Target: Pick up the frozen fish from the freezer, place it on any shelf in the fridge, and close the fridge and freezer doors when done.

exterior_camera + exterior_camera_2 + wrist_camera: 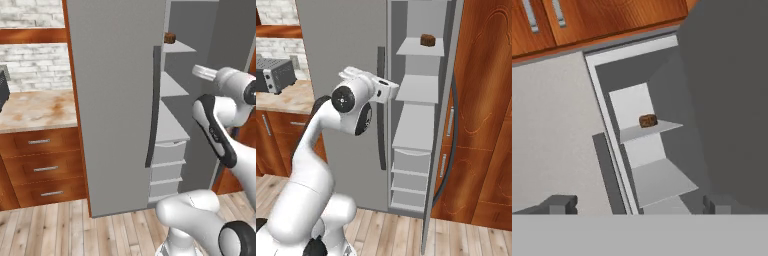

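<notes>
I get flat, even rendered light with no glare, soft shade inside the open freezer compartment (416, 65), and slightly coarse, soft-edged detail in all views.

Left of the tall grey unit: marbled beige counter (35, 107) over wooden drawers (45, 167) with metal pulls. White brick wall (32, 67) behind, crossed by a wood band. Grey toaster (275, 74) sits on the counter (slots facing up). Wooden cabinet panels (483, 110) stand at right. Plank floor (75, 227) below.
</notes>
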